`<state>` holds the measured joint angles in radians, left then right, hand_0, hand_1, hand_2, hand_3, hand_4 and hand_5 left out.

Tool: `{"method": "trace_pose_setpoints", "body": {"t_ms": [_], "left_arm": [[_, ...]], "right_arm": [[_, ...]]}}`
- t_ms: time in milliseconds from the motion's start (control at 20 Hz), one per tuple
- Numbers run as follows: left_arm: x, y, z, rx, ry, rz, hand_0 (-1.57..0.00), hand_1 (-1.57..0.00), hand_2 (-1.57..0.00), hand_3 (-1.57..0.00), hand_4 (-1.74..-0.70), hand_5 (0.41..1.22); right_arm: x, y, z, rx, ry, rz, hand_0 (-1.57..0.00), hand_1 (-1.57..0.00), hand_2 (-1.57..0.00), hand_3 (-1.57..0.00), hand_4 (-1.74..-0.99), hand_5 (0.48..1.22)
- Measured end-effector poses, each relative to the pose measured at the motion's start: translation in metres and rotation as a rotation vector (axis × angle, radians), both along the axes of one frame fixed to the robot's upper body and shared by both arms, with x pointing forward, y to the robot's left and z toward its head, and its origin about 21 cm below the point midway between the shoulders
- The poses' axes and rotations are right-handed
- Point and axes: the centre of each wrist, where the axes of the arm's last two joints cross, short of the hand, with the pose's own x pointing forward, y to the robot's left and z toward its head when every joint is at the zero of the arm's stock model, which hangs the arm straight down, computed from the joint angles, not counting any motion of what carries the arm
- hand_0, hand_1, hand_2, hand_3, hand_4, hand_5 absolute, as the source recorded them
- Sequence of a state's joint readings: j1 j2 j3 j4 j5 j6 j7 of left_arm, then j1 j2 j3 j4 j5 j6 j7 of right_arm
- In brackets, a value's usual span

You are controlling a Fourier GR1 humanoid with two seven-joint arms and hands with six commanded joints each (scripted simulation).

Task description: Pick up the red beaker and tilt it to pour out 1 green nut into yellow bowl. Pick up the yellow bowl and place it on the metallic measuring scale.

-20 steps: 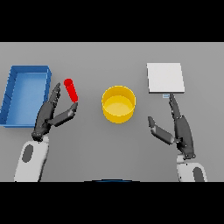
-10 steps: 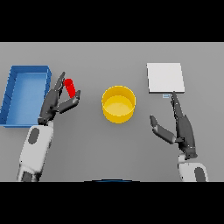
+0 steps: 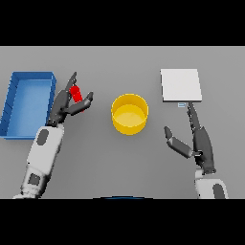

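The red beaker (image 3: 75,94) stands on the grey table, left of the yellow bowl (image 3: 129,113). My left hand (image 3: 66,106) is at the beaker, fingers and thumb spread to either side of it, still open; the lower end of the beaker is hidden by the hand. The metallic measuring scale (image 3: 180,85) lies at the back right, a flat silver square. My right hand (image 3: 197,141) is open and idle, fingers straight, just in front of the scale and to the right of the bowl. I cannot see any green nut.
A blue bin (image 3: 26,103) stands at the far left, close beside my left forearm.
My left hand has moved forward and up to the beaker, and its fingers now flank it. The right hand has shifted slightly.
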<state>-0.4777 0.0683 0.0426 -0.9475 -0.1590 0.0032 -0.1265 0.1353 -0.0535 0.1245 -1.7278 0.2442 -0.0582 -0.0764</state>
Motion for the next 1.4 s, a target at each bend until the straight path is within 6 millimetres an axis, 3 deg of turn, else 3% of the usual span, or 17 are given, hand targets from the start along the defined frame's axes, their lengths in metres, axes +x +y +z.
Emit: {"method": "trace_pose_setpoints", "body": {"t_ms": [150, 200, 300, 400, 550, 650, 750, 950, 1150, 1400], "left_arm": [[0.005, -0.001, -0.003, -0.013, -0.009, -0.001, 0.00, 0.00, 0.00, 0.00, -1.35, 0.704], [0.006, -0.004, -0.005, -0.028, -0.008, 0.008, 0.00, -0.03, -0.07, -0.03, -1.38, 0.724], [0.010, -0.006, -0.006, -0.066, -0.023, 0.033, -0.29, -0.33, -0.36, -0.29, -1.45, 0.783], [0.016, -0.008, -0.003, -0.082, -0.005, 0.060, -0.66, -0.70, -0.73, -0.72, -1.50, 0.941], [0.016, -0.016, -0.005, -0.045, -0.061, 0.034, -1.11, -1.12, -1.14, -0.97, -1.60, 1.078], [0.019, -0.018, -0.004, -0.018, -0.065, 0.014, -1.27, -1.29, -1.30, -1.19, -1.54, 1.129], [0.017, -0.017, -0.005, -0.031, -0.058, 0.006, -1.38, -1.39, -1.40, -1.33, -1.51, 1.162], [0.016, -0.022, -0.003, -0.066, -0.055, 0.039, -1.49, -1.50, -1.50, -1.47, -1.64, 1.132], [0.016, -0.019, 0.013, -0.107, -0.119, 0.079, -1.54, -1.54, -1.54, -1.53, -1.70, 1.114], [0.021, -0.023, 0.051, 0.054, -0.188, -0.004, -1.56, -1.56, -1.56, -1.56, -1.73, 1.121]], "right_arm": [[0.003, 0.003, -0.003, -0.004, 0.017, -0.014, 0.00, 0.00, 0.00, 0.00, -1.261, 0.641], [0.002, 0.003, -0.004, -0.012, 0.007, -0.008, 0.00, 0.00, 0.00, 0.00, -1.259, 0.642], [-0.001, 0.000, -0.002, -0.013, -0.016, -0.004, 0.00, 0.00, 0.00, 0.00, -1.258, 0.644], [0.001, -0.002, 0.000, -0.014, -0.001, -0.016, 0.00, 0.00, 0.00, 0.00, -1.255, 0.644], [-0.001, 0.001, -0.001, -0.007, -0.016, -0.004, 0.00, 0.00, 0.00, 0.00, -1.252, 0.644], [0.000, 0.001, -0.003, -0.007, 0.000, -0.013, 0.00, 0.00, 0.00, 0.00, -1.254, 0.644], [-0.001, 0.001, -0.003, 0.004, 0.004, -0.011, 0.00, 0.00, 0.00, 0.00, -1.257, 0.645], [-0.003, -0.001, -0.001, 0.008, -0.005, -0.010, 0.00, 0.00, 0.00, 0.00, -1.262, 0.646], [-0.003, -0.002, -0.003, -0.011, -0.015, -0.012, 0.00, 0.00, 0.00, 0.00, -1.259, 0.649], [-0.005, -0.002, -0.002, -0.024, -0.032, -0.007, 0.00, 0.00, 0.00, 0.00, -1.257, 0.663]]}}
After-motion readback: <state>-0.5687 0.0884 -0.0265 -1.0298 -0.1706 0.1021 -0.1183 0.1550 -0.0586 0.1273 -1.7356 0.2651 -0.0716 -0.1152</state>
